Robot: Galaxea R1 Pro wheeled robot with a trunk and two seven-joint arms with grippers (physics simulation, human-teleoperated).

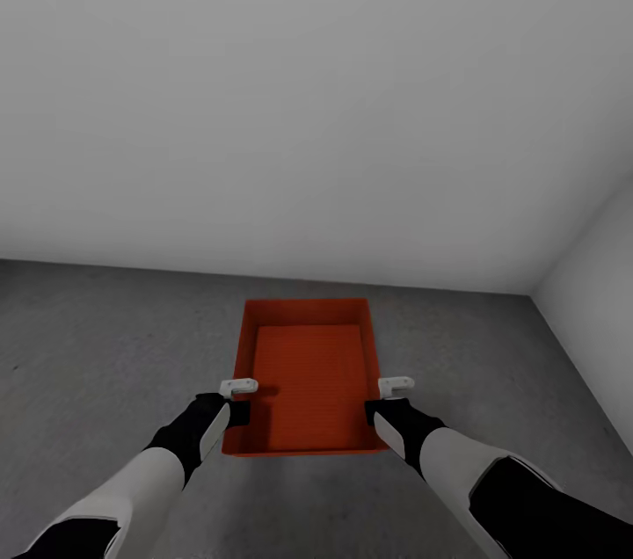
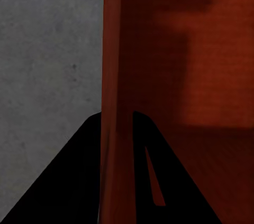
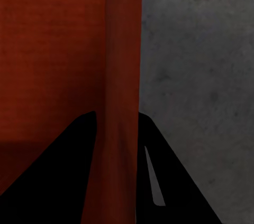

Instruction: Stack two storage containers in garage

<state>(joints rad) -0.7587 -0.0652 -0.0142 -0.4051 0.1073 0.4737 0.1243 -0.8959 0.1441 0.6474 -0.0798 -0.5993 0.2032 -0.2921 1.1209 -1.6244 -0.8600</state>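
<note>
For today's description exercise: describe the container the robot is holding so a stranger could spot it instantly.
Start at the grey-white wall and look down to the dark concrete floor. The storage container sits between the left hand and right hand: orange-red, rectangular, open-topped, the only colored item.

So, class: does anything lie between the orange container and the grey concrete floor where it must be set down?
Nothing visible does. The container hangs over bare floor, the left gripper and right gripper each clamping a side wall. The floor directly beneath it is hidden.
</note>
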